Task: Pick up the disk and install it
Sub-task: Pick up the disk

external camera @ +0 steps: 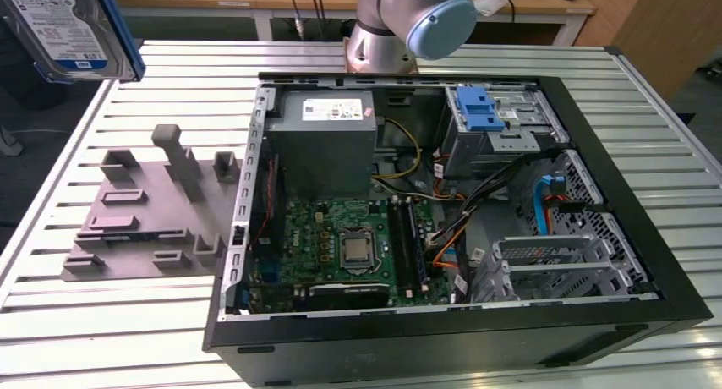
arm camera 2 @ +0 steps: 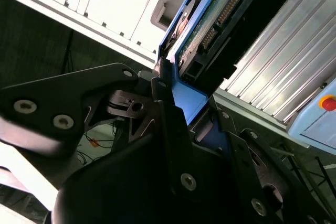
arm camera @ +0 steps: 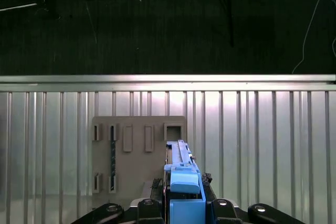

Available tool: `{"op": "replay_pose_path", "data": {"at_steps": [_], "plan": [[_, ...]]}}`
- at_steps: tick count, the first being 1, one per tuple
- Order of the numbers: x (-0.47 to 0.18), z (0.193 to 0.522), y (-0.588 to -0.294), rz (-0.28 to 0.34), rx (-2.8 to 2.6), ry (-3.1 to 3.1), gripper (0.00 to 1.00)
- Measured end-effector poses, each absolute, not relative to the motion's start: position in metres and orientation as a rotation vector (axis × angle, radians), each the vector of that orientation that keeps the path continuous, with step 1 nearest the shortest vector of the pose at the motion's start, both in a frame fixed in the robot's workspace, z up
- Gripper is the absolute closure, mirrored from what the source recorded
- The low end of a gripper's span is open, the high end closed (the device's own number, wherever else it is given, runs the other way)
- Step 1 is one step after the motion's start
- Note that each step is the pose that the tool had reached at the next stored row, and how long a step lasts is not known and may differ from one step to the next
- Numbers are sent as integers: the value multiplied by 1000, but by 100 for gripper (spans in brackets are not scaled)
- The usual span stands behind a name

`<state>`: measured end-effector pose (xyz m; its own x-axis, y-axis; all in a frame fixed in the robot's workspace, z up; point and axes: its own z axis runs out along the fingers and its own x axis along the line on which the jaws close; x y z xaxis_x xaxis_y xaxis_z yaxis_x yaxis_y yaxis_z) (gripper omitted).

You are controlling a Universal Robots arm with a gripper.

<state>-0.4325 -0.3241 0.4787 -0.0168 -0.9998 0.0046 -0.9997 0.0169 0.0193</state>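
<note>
The disk, a silver drive with a white-and-blue label in a blue carrier frame, hangs high in the air at the exterior view's top left, above the table's far corner. In the first wrist view the disk stands edge-on between the black fingers, with my gripper shut on its blue frame. The second wrist view shows the disk from its connector side, and my gripper clamps the blue carrier end.
An open black computer case lies on the slatted aluminium table. Its drive cage carries a blue latch. A grey fixture plate with upright holders lies to the exterior view's left of the case, directly under the disk.
</note>
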Motion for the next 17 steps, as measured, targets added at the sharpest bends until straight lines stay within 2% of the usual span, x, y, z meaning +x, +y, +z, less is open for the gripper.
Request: {"op": "replay_pose_path", "data": {"at_steps": [17], "plan": [[-433,489,-324,-17,2190,-2229,64]]}}
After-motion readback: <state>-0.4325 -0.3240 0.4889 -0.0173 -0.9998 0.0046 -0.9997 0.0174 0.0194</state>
